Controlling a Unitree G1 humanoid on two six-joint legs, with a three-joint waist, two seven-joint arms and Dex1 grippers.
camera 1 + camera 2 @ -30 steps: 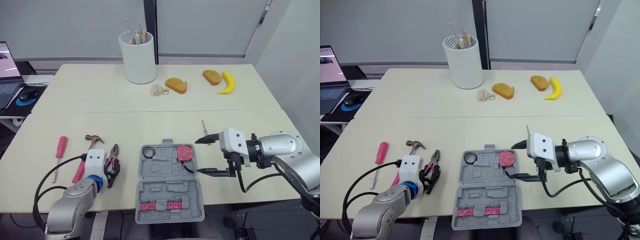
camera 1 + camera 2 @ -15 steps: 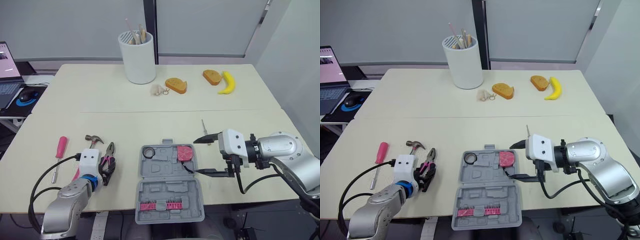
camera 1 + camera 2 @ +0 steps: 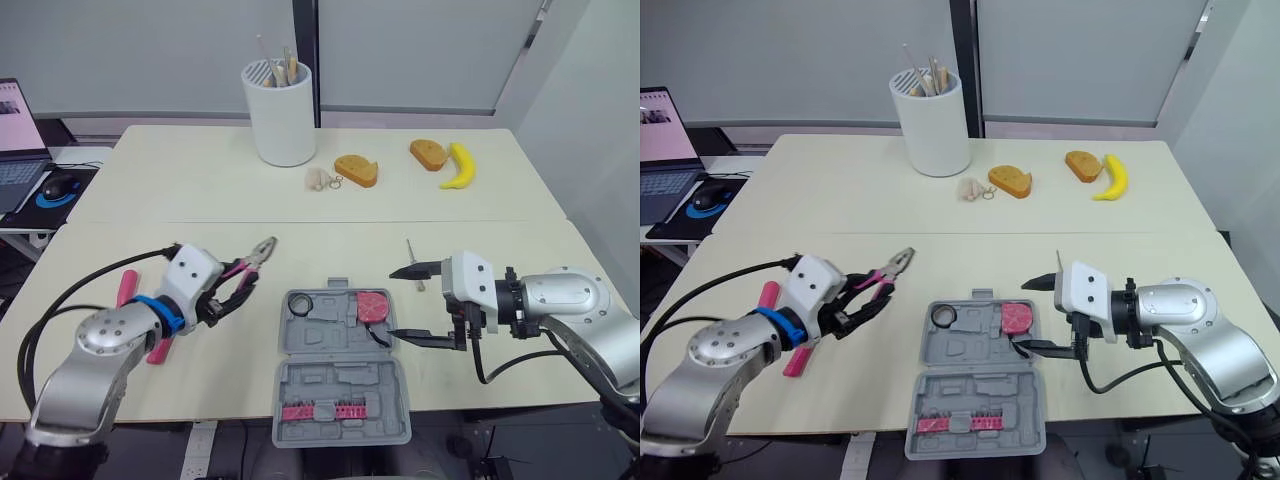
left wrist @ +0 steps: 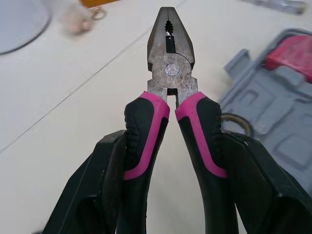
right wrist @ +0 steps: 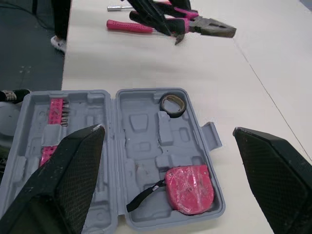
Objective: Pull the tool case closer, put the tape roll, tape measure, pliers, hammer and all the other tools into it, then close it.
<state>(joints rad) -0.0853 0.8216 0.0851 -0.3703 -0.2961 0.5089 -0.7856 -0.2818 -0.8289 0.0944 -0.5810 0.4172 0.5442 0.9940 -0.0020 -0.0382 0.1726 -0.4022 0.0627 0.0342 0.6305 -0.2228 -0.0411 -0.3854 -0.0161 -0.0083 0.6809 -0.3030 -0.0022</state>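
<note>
Overhead, head camera: the left gripper (image 3: 225, 301) is clamped on the pink-and-black handles of the pliers (image 3: 250, 275), held just left of the grey tool case (image 3: 338, 385). The case lies open near the front edge of the table (image 3: 300, 200) and holds the tape roll (image 3: 298, 304), the tape measure (image 3: 372, 306) and a strip of pink bits (image 3: 318, 412). The right gripper (image 3: 393, 302) hovers at the case's right edge, fingers well apart.

Left wrist camera: 2 fingers (image 4: 100, 195) grip the pliers' handles; the nose is closed.

Right wrist camera: the open case lies between the 2 parted fingers.
</note>
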